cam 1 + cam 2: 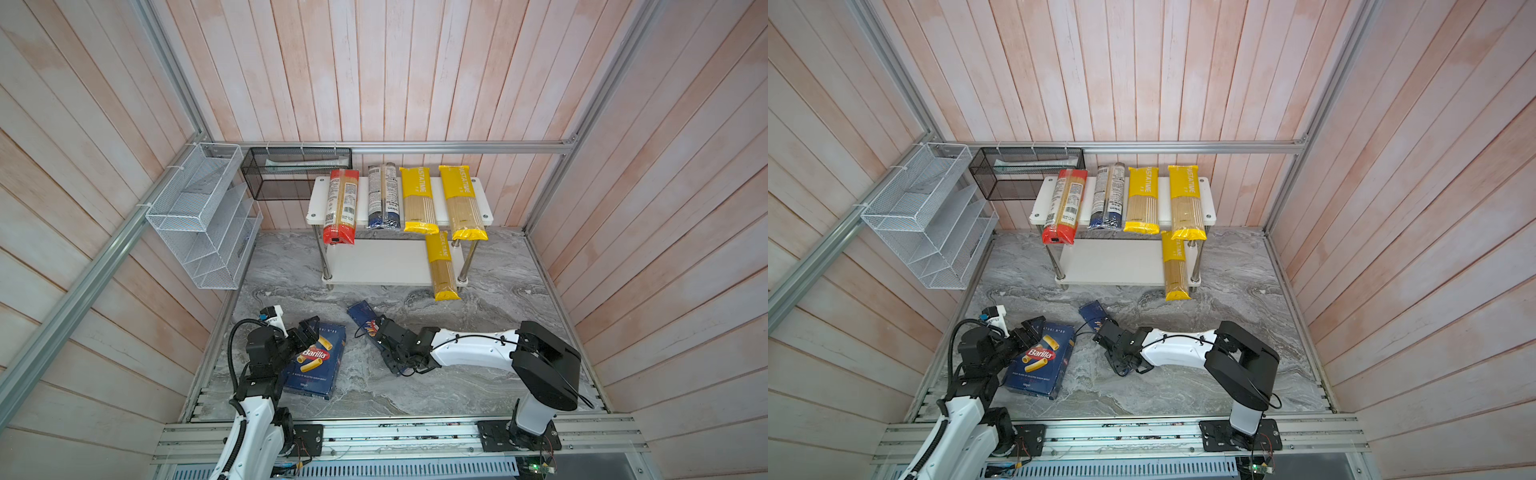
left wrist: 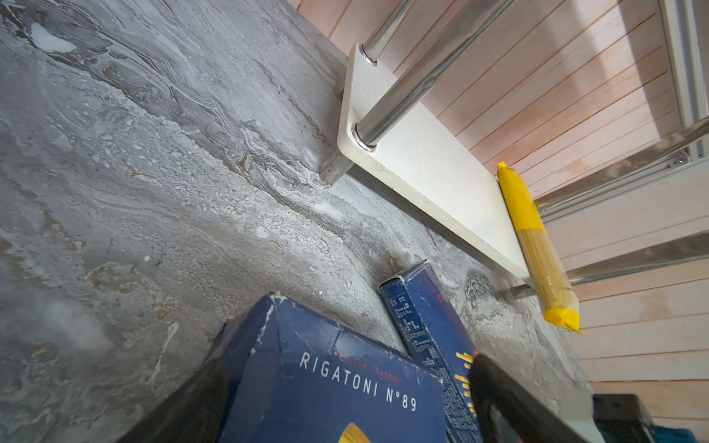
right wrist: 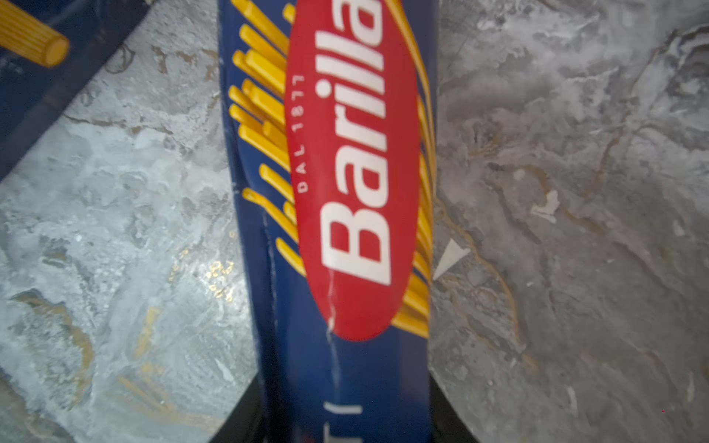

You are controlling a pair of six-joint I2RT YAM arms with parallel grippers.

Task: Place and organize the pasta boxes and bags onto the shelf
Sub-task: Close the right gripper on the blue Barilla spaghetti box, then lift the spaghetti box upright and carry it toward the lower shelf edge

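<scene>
Right wrist view fills with the Spaghetti box [image 3: 345, 230], lying on the marble tabletop [image 3: 575, 230] before the shelf [image 1: 374, 262]; I see my right gripper [image 1: 376, 330] clamped across it. Nearby, my left gripper [image 1: 309, 328] hovers over a corner of the Rigatoni box [image 1: 320, 361], jaws apart.

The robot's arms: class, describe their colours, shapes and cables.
The left arm and right arm have smooth white links joined by boxy black joints. The left claw and right claw are black. A thick ribbed black cable loops by the left arm; a thin black wire runs along the right.
</scene>
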